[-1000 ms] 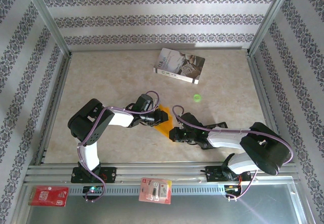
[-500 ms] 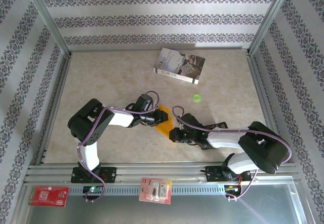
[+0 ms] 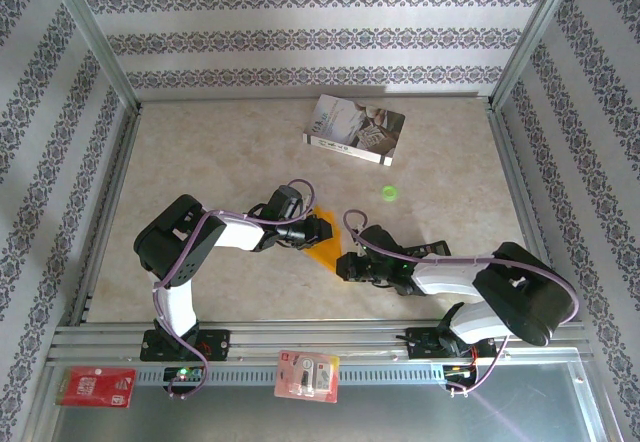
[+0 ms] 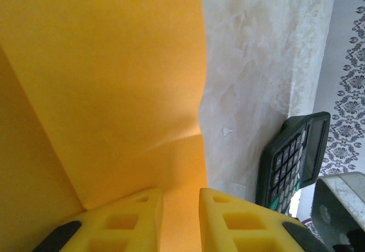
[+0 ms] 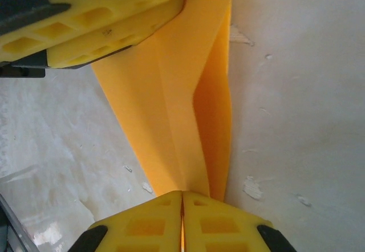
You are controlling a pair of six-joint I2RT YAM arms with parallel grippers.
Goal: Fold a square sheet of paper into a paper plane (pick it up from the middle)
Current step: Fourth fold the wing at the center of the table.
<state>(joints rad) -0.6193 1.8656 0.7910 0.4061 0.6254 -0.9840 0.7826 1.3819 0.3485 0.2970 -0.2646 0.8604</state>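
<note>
1. Right gripper (image 5: 182,199): yellow fingers nearly closed, a slight gap between them. They pinched the near tip of the orange paper (image 5: 171,109), where its folded ridge ran in between the pads.
2. Left gripper (image 4: 181,198): fingers stood narrowly apart in its own wrist view, with orange paper in the gap. In the right wrist view its fingers (image 5: 102,18) lay close on the far end of the paper, which came out from between them. Noted as a pinch on the paper.
3. The paper was held between the two grippers, folded lengthwise. One sharp crease ran along it, and the flaps narrowed toward the right gripper.
4. From above, the paper showed as a small orange wedge in the near-middle of the table (image 3: 200,152). The left gripper sat on its left side, the right gripper at its lower right corner, and the two arms met over it.
5. A black calculator (image 4: 293,161) lay on the table just right of the paper in the left wrist view, apart from it.
6. A grey-white book (image 3: 355,129) lay at the far side of the table, well apart. A small green object (image 3: 389,194) lay between the book and the right arm.
7. A red pack (image 3: 95,386) and a pink-and-white pack (image 3: 308,375) lay on the metal shelf in front of the arm bases.
</note>
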